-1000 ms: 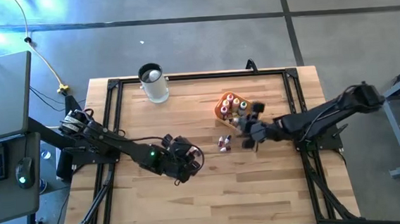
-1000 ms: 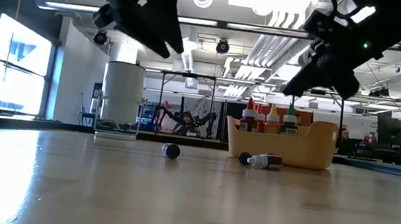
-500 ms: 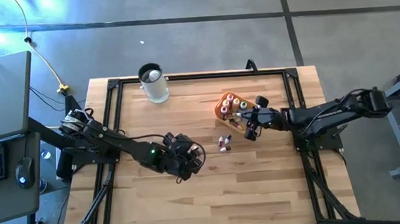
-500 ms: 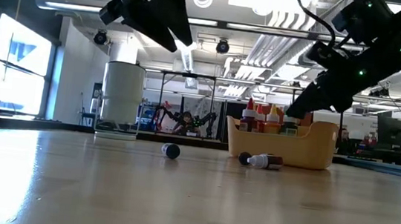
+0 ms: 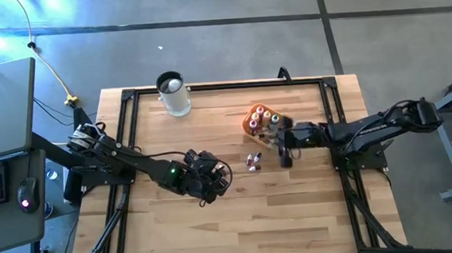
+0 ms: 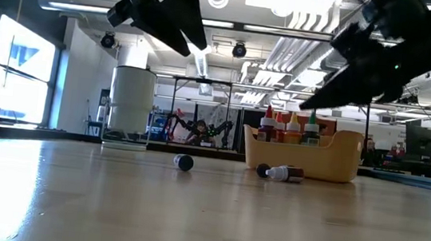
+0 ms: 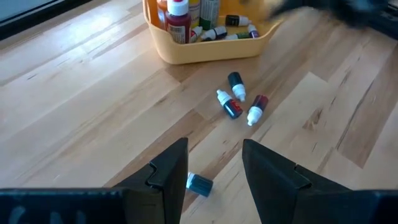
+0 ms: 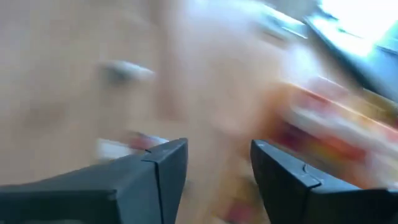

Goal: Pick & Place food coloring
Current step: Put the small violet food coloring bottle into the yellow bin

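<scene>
Handling looks easy, we judge: the food coloring bottles are small, light, stiff plastic, likely to roll; best pinched across the body, not the pointed cap. Three are lying loose on the tabletop just beside the tray, where more bottles are standing; a fourth, blue one is lying apart, just ahead of our left claw. That claw is hanging open and empty above the tabletop. Our right claw, also open and empty, is hovering near the tray, the loose bottles just beside it.
</scene>
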### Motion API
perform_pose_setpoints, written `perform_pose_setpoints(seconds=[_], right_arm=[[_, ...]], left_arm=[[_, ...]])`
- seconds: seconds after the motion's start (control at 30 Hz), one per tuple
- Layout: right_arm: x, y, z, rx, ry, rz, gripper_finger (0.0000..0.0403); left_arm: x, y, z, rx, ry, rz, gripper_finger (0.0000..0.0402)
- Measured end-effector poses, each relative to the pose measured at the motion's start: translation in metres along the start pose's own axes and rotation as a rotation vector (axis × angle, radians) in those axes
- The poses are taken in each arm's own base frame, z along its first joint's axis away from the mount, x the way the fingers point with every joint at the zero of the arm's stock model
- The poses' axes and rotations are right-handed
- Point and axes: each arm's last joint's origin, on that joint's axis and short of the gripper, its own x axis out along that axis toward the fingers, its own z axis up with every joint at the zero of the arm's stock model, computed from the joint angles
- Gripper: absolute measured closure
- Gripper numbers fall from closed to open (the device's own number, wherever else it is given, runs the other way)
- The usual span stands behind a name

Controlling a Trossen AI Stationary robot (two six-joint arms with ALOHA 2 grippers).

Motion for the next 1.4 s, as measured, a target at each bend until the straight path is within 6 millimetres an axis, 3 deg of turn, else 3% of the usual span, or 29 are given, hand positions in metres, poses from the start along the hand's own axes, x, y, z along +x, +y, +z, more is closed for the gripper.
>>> perform_pose_setpoints(seconds=[0.13, 0.3, 0.53, 0.93, 1.17, 1.4], right_arm=[[-0.002, 0.021, 0.009, -0.007, -0.096, 0.207, 0.0229], [0.005, 0.041, 0.001, -0.047, -0.048, 0.21, 0.0233], [0.033, 0.056, -0.015, -0.038, 0.063, 0.221, 0.0233], [0.078, 0.069, -0.024, -0.098, 0.245, 0.21, 0.0234], [0.083, 0.071, -0.026, -0.111, 0.275, 0.208, 0.024], [0.08, 0.069, -0.023, -0.128, 0.274, 0.164, 0.0301]], left_arm=[[0.0, 0.0, 0.0, 0.0, -0.017, 0.012, 0.025], [0.0, 0.0, 0.001, -0.001, -0.029, 0.018, 0.025], [0.0, 0.0, 0.001, -0.002, -0.03, 0.019, 0.025], [0.0, 0.001, 0.001, 0.0, -0.029, 0.019, 0.025], [0.0, 0.001, 0.001, 0.001, -0.026, 0.019, 0.025], [0.0, 0.001, 0.0, 0.002, -0.019, 0.015, 0.025]])
